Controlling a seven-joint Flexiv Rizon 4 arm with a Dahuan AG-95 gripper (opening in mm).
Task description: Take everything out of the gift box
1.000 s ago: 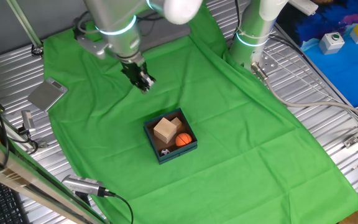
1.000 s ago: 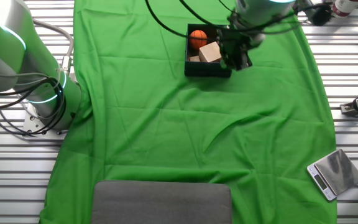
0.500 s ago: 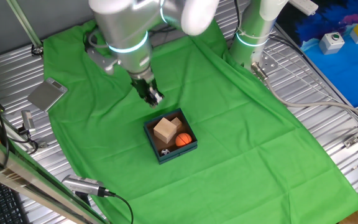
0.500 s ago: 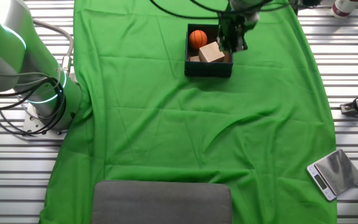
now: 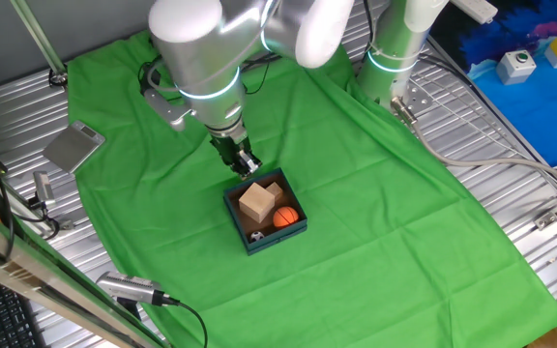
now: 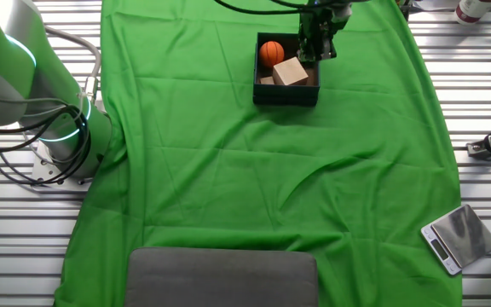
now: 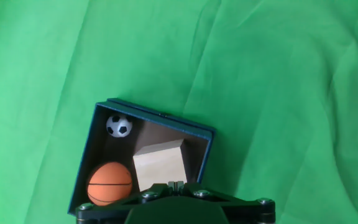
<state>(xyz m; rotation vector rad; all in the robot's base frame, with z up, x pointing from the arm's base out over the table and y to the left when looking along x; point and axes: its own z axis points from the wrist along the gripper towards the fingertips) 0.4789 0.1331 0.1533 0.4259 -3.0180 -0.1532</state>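
Observation:
The dark teal gift box (image 5: pixel 277 237) sits mid-cloth, and it holds a tan wooden cube (image 5: pixel 256 201), an orange ball (image 5: pixel 285 217) and a tiny soccer ball (image 5: pixel 256 235). A second tan cube (image 5: pixel 273 188) peeks out behind the first. My gripper (image 5: pixel 245 164) hangs just above the box's back-left rim, shut and empty. In the hand view the box (image 7: pixel 160 117) lies directly below, with the soccer ball (image 7: pixel 119 126), orange ball (image 7: pixel 110 183) and cube (image 7: pixel 159 165) inside; the closed gripper (image 7: pixel 176 184) is over the cube's near edge. The other fixed view puts the gripper (image 6: pixel 318 51) at the box (image 6: pixel 285 92) by the cube (image 6: pixel 290 72).
A green cloth (image 5: pixel 385 193) covers the table. A flat grey scale plate (image 5: pixel 73 147) lies at the cloth's edge. A second arm's base (image 5: pixel 395 58) stands at the back. A grey pad (image 6: pixel 222 277) lies at one end of the cloth.
My gripper has travelled from the open cloth behind the box to just over the box's rim, staying at about the same height. The things in the box have not moved.

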